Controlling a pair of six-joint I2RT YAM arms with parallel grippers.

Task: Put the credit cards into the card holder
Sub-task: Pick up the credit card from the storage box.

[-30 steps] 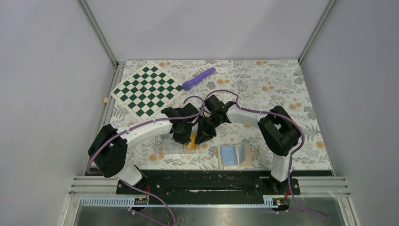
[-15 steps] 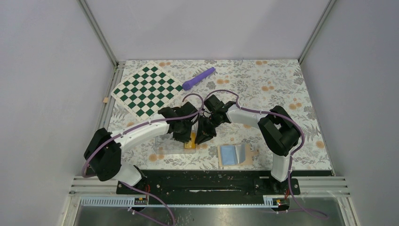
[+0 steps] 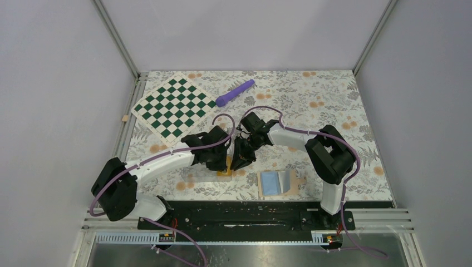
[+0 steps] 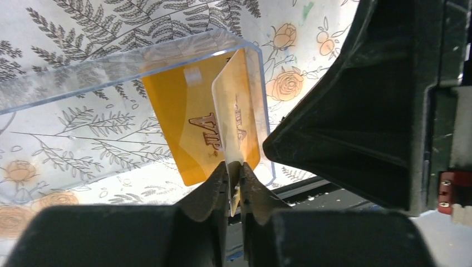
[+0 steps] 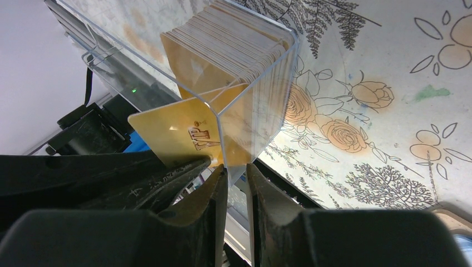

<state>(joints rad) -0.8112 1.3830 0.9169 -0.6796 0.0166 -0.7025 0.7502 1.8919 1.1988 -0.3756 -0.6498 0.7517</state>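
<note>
orange-yellow "vip" card [image 4: 234,111] on edge in the clenched left pincer [image 4: 234,179]; right pincer [image 5: 235,177] clamps clear case [image 5: 274,103].

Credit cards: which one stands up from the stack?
The tilted card pinched in the left jaws; the other cards lie flat, stacked in the clear case.

Table [image 3: 334,94]: a floral-print cloth covers it, and everything I see lies on that.
Clear case [image 3: 196,171]: flat on the cloth, directly below my left gripper [image 3: 222,162]. Its end nearest my right gripper [image 3: 240,162] holds the stack of credit cards [image 5: 234,39].
Card holder [image 3: 276,182]: lying open with the blue pockets up, near the right gripper, to its right and closer to the arm bases.
Chessboard [image 3: 174,107]: flat, beyond the left gripper and off to its left.
Purple stick [image 3: 235,92]: well beyond both grippers, near the chessboard's right corner.
</note>
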